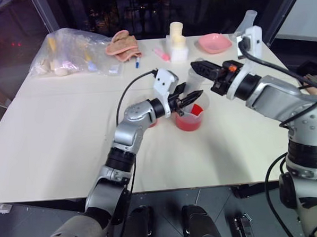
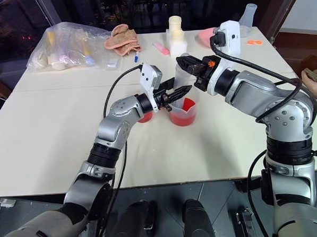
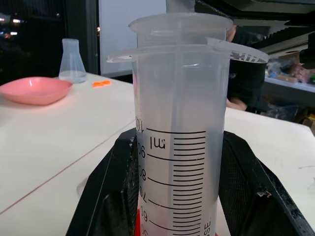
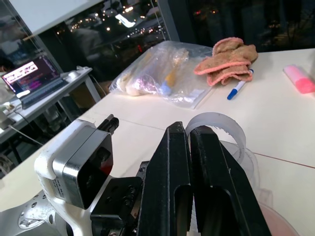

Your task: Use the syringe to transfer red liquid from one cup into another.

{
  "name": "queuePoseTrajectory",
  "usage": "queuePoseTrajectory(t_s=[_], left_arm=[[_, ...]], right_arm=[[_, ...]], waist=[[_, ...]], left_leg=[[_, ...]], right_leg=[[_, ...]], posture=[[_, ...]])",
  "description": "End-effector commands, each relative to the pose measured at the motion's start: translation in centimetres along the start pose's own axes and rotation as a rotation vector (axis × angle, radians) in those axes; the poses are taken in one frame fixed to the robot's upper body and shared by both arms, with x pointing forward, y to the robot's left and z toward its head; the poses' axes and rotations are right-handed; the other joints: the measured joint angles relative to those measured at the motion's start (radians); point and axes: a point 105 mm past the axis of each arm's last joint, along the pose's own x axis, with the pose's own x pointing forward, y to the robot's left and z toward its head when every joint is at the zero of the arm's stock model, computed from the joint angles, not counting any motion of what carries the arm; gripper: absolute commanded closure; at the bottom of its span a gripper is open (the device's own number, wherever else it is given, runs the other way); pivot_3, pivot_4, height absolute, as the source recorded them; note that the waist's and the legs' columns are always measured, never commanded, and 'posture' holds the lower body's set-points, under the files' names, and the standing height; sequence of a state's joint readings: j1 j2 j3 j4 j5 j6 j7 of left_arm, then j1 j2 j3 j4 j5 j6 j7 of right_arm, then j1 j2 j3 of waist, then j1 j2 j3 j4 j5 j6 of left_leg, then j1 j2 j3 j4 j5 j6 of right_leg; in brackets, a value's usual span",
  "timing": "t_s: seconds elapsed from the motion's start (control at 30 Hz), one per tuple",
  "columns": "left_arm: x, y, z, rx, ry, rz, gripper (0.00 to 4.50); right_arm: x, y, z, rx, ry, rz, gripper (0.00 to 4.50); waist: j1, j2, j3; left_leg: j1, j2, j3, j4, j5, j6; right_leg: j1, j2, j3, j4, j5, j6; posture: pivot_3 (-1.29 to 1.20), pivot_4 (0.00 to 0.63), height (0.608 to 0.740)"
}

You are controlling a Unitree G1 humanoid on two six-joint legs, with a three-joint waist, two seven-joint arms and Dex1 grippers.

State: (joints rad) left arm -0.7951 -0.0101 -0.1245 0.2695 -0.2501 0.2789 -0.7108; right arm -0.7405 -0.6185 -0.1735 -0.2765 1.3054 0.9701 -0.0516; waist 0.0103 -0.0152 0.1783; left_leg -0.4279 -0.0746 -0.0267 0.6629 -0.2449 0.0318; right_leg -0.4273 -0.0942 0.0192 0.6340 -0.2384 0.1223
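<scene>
The syringe stands upright with its lower end in the larger lipped cup, which holds red liquid. My left gripper is shut on its clear barrel, and the printed scale shows between the black fingers. My right gripper comes in level from the right, shut, with its fingertips over the plunger's top disc. I cannot tell whether it pinches the plunger. The smaller cup, showing red, sits mostly hidden behind my left wrist.
At the table's far side lie a plastic bag of supplies, a pink cloth, a blue pen, a pink marker, a cream bottle on a white box, a pink dish and a clear flask. A person's hand is at the right edge.
</scene>
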Motion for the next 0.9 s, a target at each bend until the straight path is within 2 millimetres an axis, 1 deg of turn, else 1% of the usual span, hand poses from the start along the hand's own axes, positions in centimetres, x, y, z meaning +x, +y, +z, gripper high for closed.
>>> queuePoseTrajectory(t_s=[0.03,0.13,0.3,0.67,0.9], left_arm=[[0.8,-1.9,0.8,0.007,-0.030,-0.086,2.89],[0.7,-1.9,0.3,-0.005,-0.017,-0.087,2.89],[0.8,-2.0,-0.5,-0.015,0.002,-0.092,2.89],[0.6,-2.1,-2.6,-0.038,0.046,-0.085,2.89],[0.5,-2.0,-3.0,-0.036,0.056,-0.083,2.89]], right_arm=[[-0.5,1.9,3.2,-0.024,-0.113,0.080,4.48],[-0.8,2.0,4.5,-0.029,-0.150,0.087,4.48],[-1.0,1.9,5.4,-0.038,-0.164,0.084,4.48],[-1.0,2.0,5.8,-0.039,-0.175,0.091,4.48],[-1.2,2.0,6.1,-0.038,-0.184,0.096,4.48]], waist=[[0.000,0.000,0.000],[0.000,0.000,0.000],[0.001,0.000,0.000],[0.001,0.000,0.000],[0.001,0.000,0.000]], left_leg=[[0.000,0.000,0.000,0.000,0.000,0.000],[0.000,0.000,0.000,0.000,0.000,0.000],[0.000,0.000,0.000,0.000,0.000,0.000],[0.000,0.000,0.000,0.000,0.000,0.000],[0.000,0.000,0.000,-0.001,0.000,0.000]], right_leg=[[0.000,0.000,0.000,0.000,0.000,0.000],[0.000,0.000,0.000,0.000,0.000,0.000],[0.000,0.000,0.000,0.000,0.000,0.000],[0.000,0.000,0.000,-0.001,0.000,0.000],[0.000,0.000,0.000,-0.001,0.000,0.000]], posture=[[0.00,0.150,0.740],[0.00,0.150,0.740],[0.00,0.150,0.740],[0.00,0.150,0.740],[0.00,0.150,0.740]])
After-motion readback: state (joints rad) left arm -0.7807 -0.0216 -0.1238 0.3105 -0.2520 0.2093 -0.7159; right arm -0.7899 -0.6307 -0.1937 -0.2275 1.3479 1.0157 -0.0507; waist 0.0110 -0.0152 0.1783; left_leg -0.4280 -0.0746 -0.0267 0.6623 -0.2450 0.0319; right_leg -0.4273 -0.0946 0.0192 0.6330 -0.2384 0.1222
